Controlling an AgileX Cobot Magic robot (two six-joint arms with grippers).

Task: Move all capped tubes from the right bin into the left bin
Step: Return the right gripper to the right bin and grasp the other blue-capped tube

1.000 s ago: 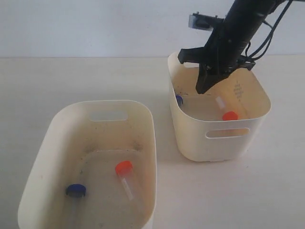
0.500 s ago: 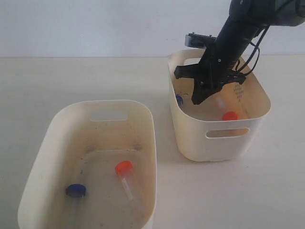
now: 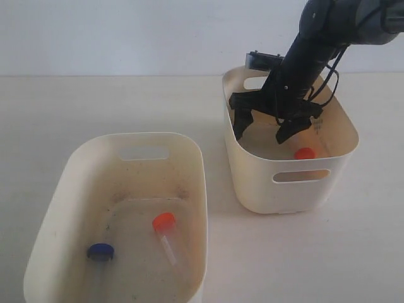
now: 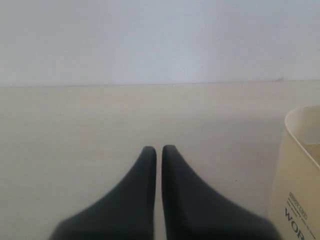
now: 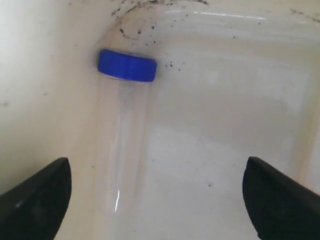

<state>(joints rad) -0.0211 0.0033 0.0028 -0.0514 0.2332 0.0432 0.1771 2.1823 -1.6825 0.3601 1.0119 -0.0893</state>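
Note:
My right gripper is down inside the right bin with its jaws spread wide and nothing between them. In the right wrist view a blue-capped tube lies on the bin floor along one wall, between the open fingertips of this gripper, nearer that one. An orange-capped tube lies by the bin's near wall. The left bin holds an orange-capped tube and a blue-capped tube. My left gripper is shut and empty over the table.
Dark specks dot the right bin's floor corner. A cream bin's outer wall with a printed label stands beside the left gripper. A pale wall runs behind the table.
The right gripper has dropped lower into the right bin, shifted toward its left wall, and spread its jaws wide. The tubes have not moved.

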